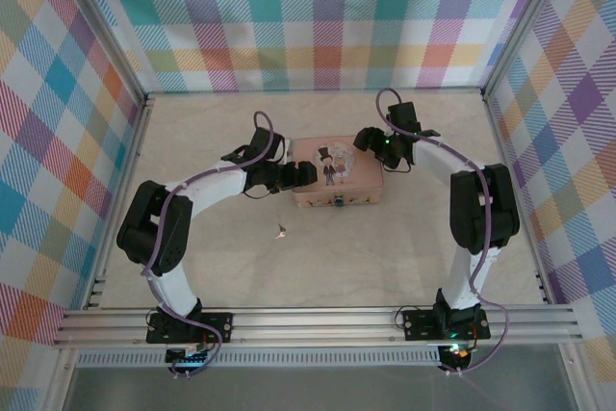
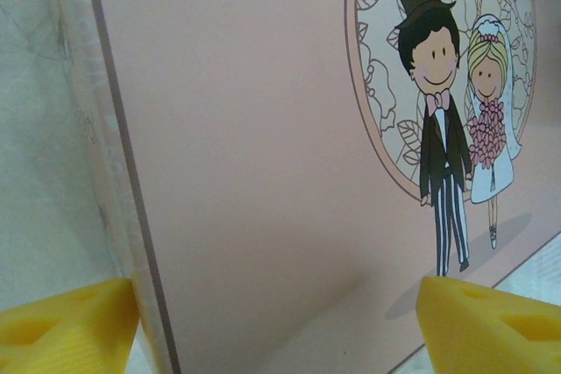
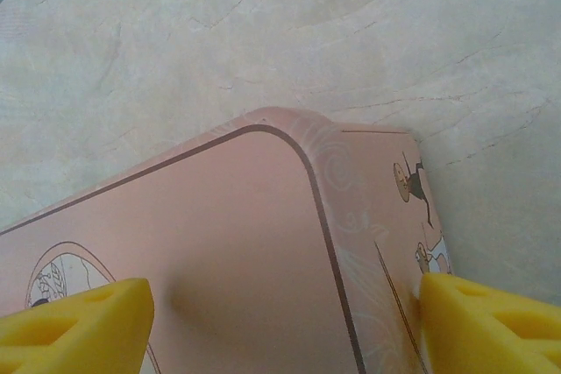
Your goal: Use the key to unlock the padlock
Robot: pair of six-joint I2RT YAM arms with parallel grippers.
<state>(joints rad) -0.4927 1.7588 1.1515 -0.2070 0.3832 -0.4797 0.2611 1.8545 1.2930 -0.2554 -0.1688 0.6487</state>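
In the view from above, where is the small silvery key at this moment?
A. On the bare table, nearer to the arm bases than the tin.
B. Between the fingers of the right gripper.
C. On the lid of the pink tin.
A: the key lies on the table, below and left of the pink tin in the top view, with nothing touching it.

— We see the pink tin (image 1: 337,172) on the table (image 1: 366,257), the left gripper (image 1: 300,175) at its left edge, the right gripper (image 1: 373,144) at its far right corner.
— We see the padlock (image 1: 344,203) on its near wall, and the key (image 1: 281,231) lying apart, toward the 2 arm bases (image 1: 190,324).
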